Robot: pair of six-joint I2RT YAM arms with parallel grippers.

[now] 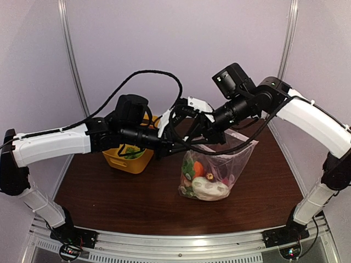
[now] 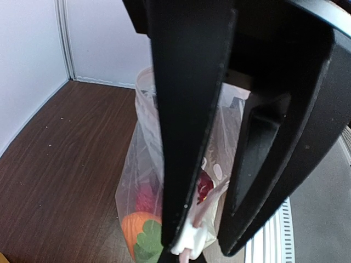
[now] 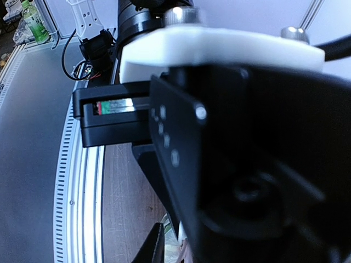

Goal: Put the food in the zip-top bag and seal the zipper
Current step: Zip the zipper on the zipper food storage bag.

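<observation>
The zip-top bag (image 1: 233, 159) stands upright on the table with the food (image 1: 205, 183) inside: orange, green, white and red pieces. My left gripper (image 1: 176, 146) and right gripper (image 1: 202, 137) meet at the left end of the bag's mouth edge, the left shut on it, the right still closing. The zipper itself is too faint to make out. The left wrist view looks down the bag (image 2: 140, 164) at an orange and green piece (image 2: 140, 230) and a red one (image 2: 204, 186); big black fingers (image 2: 186, 137) block most of it. The right wrist view is filled by the other gripper's body.
The yellow tub (image 1: 131, 161) stands at the back left, partly behind my left arm, with something green in it. The brown table (image 1: 137, 203) ends at a metal rail (image 1: 181, 241) in front. Pale walls close in at the back and sides.
</observation>
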